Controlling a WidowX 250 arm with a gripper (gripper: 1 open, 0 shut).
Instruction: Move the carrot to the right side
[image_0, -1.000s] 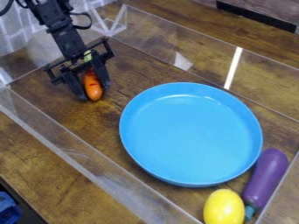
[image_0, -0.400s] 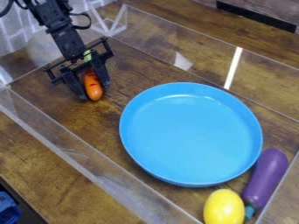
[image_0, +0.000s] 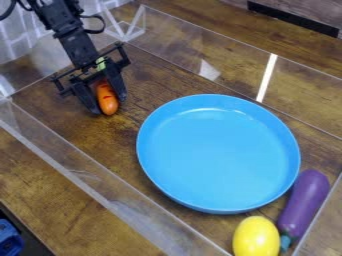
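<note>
- While the gripper stays clamped on the carrot, both sit left of the blue plate.
- Eggplant lies at the lower right of that plate, lemon in front of it.

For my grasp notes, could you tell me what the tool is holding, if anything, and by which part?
The tool is shut on the small orange toy carrot, gripping its orange body; the exact contact cannot be told.

Dark wood-grain table – clear glossy acrylic walls, smooth blue plastic plate, shiny yellow lemon – glossy purple eggplant
</note>
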